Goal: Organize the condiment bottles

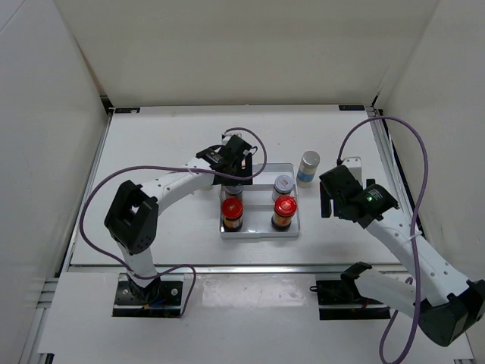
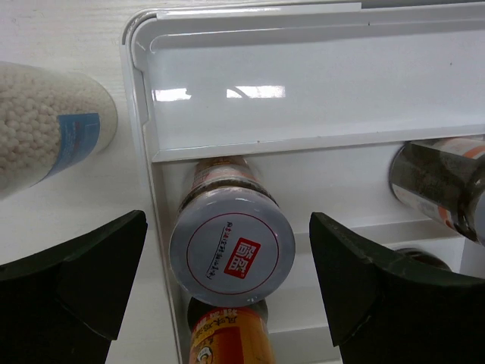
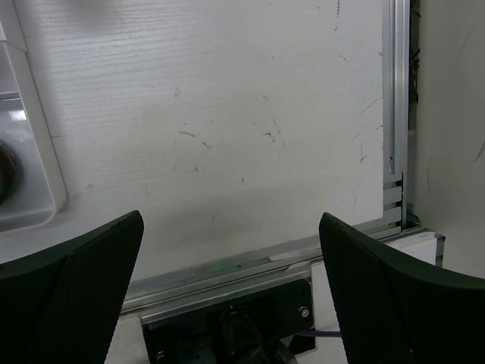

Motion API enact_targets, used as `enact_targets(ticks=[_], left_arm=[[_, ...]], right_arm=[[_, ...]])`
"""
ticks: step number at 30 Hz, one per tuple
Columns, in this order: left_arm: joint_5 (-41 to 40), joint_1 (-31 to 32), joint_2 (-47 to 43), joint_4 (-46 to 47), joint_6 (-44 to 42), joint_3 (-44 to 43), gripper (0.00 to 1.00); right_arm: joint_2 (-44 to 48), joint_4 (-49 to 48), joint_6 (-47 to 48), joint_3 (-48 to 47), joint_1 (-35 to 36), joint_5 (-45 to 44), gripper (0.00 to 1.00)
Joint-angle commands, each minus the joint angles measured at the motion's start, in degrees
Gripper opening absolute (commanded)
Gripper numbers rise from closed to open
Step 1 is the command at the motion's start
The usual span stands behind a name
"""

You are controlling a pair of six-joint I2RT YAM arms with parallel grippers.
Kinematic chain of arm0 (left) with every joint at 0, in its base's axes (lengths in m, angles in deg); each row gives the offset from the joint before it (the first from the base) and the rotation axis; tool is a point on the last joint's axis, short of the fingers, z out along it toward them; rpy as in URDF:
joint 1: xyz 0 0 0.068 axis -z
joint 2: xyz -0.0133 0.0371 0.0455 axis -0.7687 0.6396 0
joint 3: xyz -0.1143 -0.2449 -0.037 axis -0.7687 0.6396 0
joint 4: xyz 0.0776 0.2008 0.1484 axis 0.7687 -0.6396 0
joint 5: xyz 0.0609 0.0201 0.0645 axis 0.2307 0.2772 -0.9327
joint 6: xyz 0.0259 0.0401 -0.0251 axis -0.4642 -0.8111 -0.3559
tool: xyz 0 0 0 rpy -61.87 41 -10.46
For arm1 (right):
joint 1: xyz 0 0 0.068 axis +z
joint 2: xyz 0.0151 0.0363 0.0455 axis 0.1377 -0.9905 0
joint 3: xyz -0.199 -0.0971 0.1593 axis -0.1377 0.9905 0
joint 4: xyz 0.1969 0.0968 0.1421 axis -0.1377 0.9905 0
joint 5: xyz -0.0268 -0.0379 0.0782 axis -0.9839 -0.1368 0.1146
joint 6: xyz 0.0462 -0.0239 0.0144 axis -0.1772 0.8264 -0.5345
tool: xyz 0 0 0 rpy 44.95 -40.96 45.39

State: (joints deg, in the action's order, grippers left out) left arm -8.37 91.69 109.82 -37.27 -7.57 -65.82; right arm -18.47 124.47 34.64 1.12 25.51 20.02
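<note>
Four jars (image 1: 284,205) sit in the tray (image 1: 269,171). Two blue-label jars (image 1: 308,168) wait on the desk (image 1: 167,136). My left jaws and right jaws are open, empty.

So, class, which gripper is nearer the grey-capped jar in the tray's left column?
Left. The left gripper hangs right over the grey-capped jar, jaws open either side; the right gripper sits off beyond the tray's right edge.
</note>
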Motion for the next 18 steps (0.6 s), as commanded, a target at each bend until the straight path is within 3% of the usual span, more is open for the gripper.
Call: enact_targets(ticks=[1, 7, 11, 14, 18], left_arm=[[0.8, 0.3, -5.6, 1.3, -2.8, -2.4, 1.00], [-5.3, 0.3, -11.3, -1.0, -13.1, -9.5, 1.00], [-9.7, -3.3, -14.2, -1.5, -18.4, -10.8, 1.00], [-17.0, -5.6, -17.1, -2.0, -21.4, -6.9, 1.00], [-21.0, -9.6, -20.9, -1.5, -22.2, 1.9, 1.00]], right_arm=[[-1.8, 0.9, -0.6, -4.1, -1.3, -0.3, 1.00], [-7.5, -1.9, 5.1, -16.6, -7.0, 8.8, 1.00], [-17.3, -3.3, 10.1, -25.3, -12.6, 21.1, 1.00], [-22.9, -3.8, 10.8, -29.8, -15.6, 28.6, 1.00], [-29.8, -4.5, 12.0, -35.8, -16.7, 30.8, 1.00]])
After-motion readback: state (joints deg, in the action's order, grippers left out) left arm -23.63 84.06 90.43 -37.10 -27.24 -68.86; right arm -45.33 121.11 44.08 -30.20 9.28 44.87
